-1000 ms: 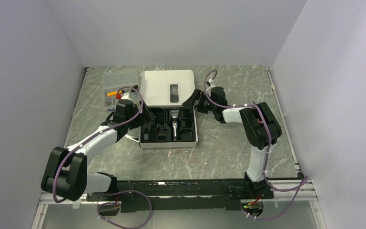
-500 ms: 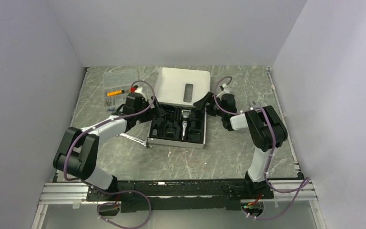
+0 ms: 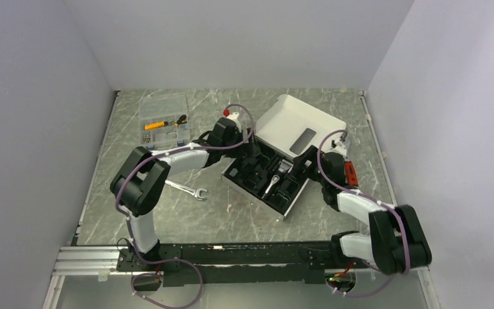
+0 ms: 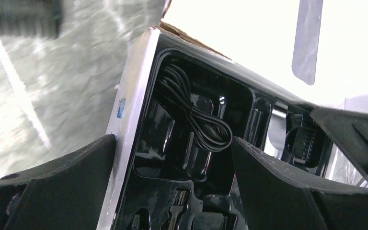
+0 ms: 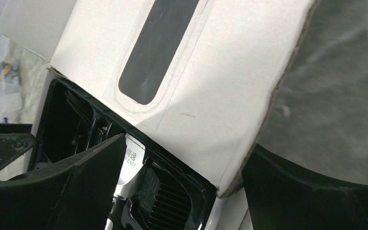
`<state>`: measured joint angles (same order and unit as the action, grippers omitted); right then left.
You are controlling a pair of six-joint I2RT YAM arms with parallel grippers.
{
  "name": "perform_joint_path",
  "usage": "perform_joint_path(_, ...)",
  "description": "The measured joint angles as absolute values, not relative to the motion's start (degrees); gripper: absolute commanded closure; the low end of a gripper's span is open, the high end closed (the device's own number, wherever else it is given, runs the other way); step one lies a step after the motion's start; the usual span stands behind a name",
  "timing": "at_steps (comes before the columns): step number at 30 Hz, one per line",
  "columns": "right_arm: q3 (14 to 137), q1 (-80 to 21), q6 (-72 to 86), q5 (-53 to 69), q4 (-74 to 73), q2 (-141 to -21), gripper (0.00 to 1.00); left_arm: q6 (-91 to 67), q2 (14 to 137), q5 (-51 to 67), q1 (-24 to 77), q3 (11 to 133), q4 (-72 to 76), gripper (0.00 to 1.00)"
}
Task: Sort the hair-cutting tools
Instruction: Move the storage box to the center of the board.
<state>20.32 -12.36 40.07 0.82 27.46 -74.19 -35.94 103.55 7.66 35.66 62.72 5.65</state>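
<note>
The white box (image 3: 289,207) lies open and skewed, its lid (image 3: 302,125) flung toward the back right. Its black tray holds the black-and-silver hair clipper (image 3: 274,184) and black comb attachments in moulded pockets. My left gripper (image 3: 249,147) is open at the box's back-left side; in the left wrist view (image 4: 173,139) its jaws straddle the box's white wall (image 4: 127,120) and a pocket with a coiled black cable (image 4: 201,120). My right gripper (image 3: 304,168) is open at the right side; in its view (image 5: 187,146) the jaws straddle the lid's corner (image 5: 230,177), above the clipper (image 5: 130,165) and a comb attachment (image 5: 170,201).
A silver open-end wrench (image 3: 186,188) lies on the marble table left of the box. A clear parts organizer (image 3: 163,120) with small tools stands at the back left. Grey walls close in both sides and the back.
The box has slid to the right and turned clockwise, the lid now pointing back right. Both grippers moved right with it. The wrench is now uncovered on the left.
</note>
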Motion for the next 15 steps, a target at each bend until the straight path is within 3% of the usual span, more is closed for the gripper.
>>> perform_joint_path(10,17.54,-9.69,38.46,-6.48,9.63,-58.17,0.08,-34.81,112.4,8.08,41.41,74.17,4.95,0.08)
perform_joint_path(15,16.58,-9.3,38.57,-7.18,6.72,-56.45,0.05,-34.28,112.66,7.7,42.3,74.81,4.62,0.01)
